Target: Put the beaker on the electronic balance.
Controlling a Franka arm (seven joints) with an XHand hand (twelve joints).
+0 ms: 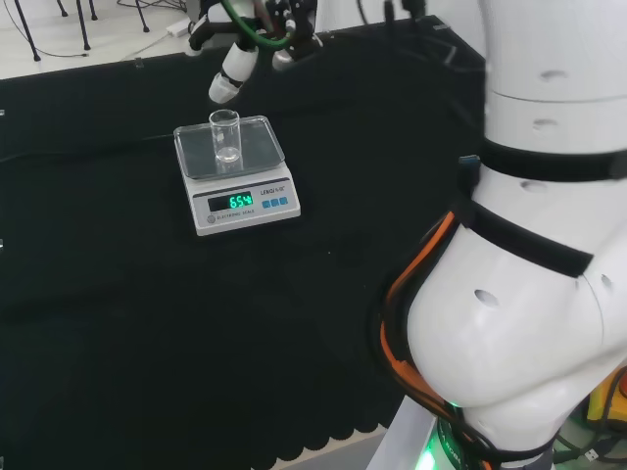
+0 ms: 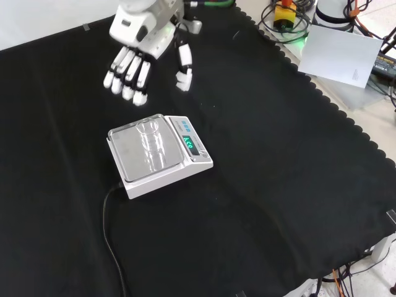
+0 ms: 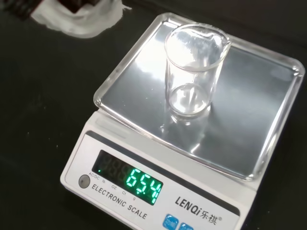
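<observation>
A clear glass beaker (image 1: 224,135) (image 2: 150,136) (image 3: 194,69) stands upright on the shiny pan of the white electronic balance (image 1: 240,203) (image 2: 198,164) (image 3: 144,191), whose green display is lit. The hand (image 2: 133,59) hovers above and beyond the balance in the front view, fingers straight and pointing down, apart from the beaker, holding nothing. In the head view a finger of the hand (image 1: 227,83) shows just past the balance's far edge. A blurred white part of the hand (image 3: 76,17) shows in the wrist view.
The balance's black cable (image 2: 110,235) runs off toward the near edge in the front view. Black cloth surrounds the balance on all sides. The arm's white links (image 1: 529,245) fill the head view's right. Papers and cables (image 2: 340,52) lie beyond the cloth's scalloped edge.
</observation>
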